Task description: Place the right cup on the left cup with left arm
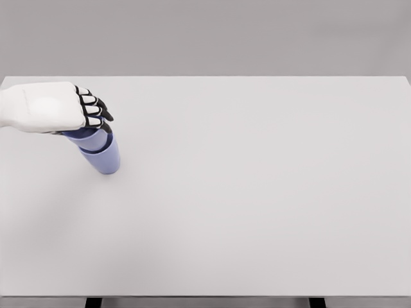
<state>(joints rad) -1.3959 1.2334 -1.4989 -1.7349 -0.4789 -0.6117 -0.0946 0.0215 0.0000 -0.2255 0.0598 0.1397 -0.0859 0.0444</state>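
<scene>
Near field, from six o'clock toward the centre: the white table (pixel 257 212) carries nothing the head view can make out, and two dark leg tops show under its front edge. The right arm does not appear in the view.

Middle field, nine to ten o'clock: a lavender lower cup (pixel 104 158) stands on the table, leaning in the view with its base toward four o'clock. A second lavender upper cup (pixel 90 136) sits nested in its mouth; only a band of its wall and rim shows beneath the hand.

Directly above, at ten o'clock: the left hand (pixel 54 107), entering from the left edge, lies over the upper cup with its dark-jointed fingers (pixel 92 108) curled down across the rim. It appears to be clasping that cup; contact on the far side is hidden by the palm.

Assessment: stacking looks essentially done, with letting go and withdrawal outstanding.

Risks noted:
- If the fingers open unevenly, one may drag the rim and tip both cups, since the stack is tall and narrow.
- If the upper cup is wedged askew rather than seated, release could let it rock or pop out; seating depth cannot be confirmed.
- A sideways withdrawal toward nine o'clock could sweep the stack toward the nearby table edge. A vertical lift seems safer.
</scene>
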